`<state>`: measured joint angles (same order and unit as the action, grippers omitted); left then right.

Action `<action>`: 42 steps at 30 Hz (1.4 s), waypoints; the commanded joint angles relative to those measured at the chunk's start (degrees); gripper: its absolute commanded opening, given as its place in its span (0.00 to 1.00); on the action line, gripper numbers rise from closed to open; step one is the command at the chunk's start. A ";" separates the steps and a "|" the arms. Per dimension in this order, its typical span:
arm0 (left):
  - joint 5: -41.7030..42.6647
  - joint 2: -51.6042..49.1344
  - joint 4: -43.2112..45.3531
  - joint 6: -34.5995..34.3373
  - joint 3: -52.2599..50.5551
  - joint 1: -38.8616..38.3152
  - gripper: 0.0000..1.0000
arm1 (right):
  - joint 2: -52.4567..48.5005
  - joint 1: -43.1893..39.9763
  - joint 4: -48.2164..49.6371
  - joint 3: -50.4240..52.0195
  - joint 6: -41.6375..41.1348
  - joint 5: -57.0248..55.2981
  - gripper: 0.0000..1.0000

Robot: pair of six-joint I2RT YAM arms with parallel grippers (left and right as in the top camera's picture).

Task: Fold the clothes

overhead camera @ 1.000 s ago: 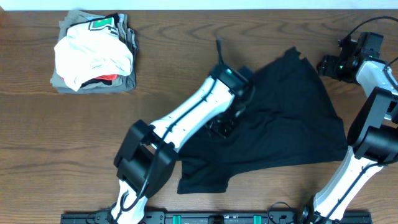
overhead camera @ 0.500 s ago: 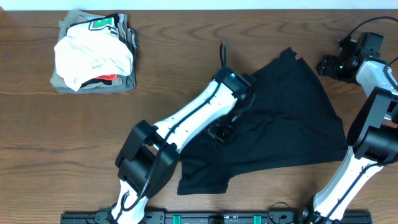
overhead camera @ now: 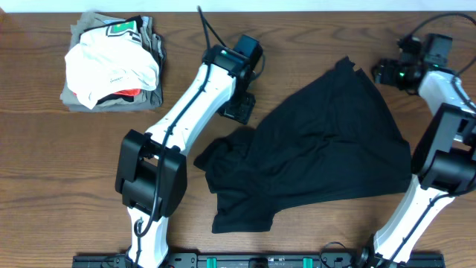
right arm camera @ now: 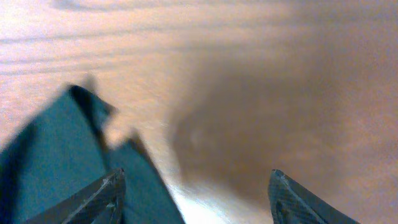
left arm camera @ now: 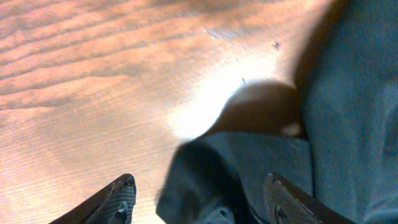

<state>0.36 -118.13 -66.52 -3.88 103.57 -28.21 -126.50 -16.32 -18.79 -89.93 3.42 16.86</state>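
Since a second ago, the left arm has gone away from the black shirt point(overhead camera: 335, 149). Before, it lay across the cloth with its claw closed above the left part of it. Now the left gripper point(overhead camera: 239, 109) hangs over the bare wood of the table point(overhead camera: 59, 164), just beside the left edge of the shirt.

The shirt itself has changed too. A bunched flap of fabric now sticks out to the left of the main part. The rest lies spread but wrinkled on the right half of the table, between the two arms.

The left arm rises from its base at the near edge, bends at the elbow and reaches slanting toward the far side. In its wrist view the two fingers point(left arm camera: 121, 200) stand wide apart with nothing gripped; under them I see wood and a rolled rim of dark cloth.

The right arm has shifted only a little. It stands up at the right edge and bends over toward the far corner. The right gripper point(overhead camera: 382, 73) is near the far pointed corner of the shirt, its claw also spread wide and holding nothing.

The pile of folded garments point(overhead camera: 111, 63) stays in the far left corner, well apart.
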 commanded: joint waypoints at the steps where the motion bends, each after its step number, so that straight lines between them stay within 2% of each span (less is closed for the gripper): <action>1: -0.83 -0.24 0.57 -1.18 0.92 1.25 0.67 | 0.04 4.33 1.60 -0.22 1.18 -1.90 0.70; 10: -0.85 -0.28 1.01 -2.62 0.90 3.98 0.67 | -3.21 11.69 6.05 -0.22 1.16 -9.38 0.66; 21: -0.85 -0.28 0.63 -3.93 0.74 7.21 0.67 | -8.96 13.81 10.88 -0.22 -1.14 -16.90 0.61; 26: -0.85 -0.28 0.66 -3.93 -0.04 7.30 0.67 | -9.03 13.81 9.90 -0.22 -1.70 -16.92 0.39; 31: -0.87 -0.31 0.68 -3.91 -1.81 7.43 0.67 | -8.68 13.09 6.95 -0.66 -4.55 -16.57 0.01; 36: -0.85 -0.59 0.66 -3.91 -2.10 8.48 0.67 | -5.16 11.37 1.29 -2.05 -5.09 -16.22 0.01; 42: -0.83 -0.61 1.09 -3.43 -2.10 9.68 0.67 | 4.02 7.96 -4.70 -2.34 -4.87 -15.15 0.01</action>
<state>-0.03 -118.13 -65.52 -7.49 101.93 -19.22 -128.90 -6.15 -22.50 -92.47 -0.84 1.89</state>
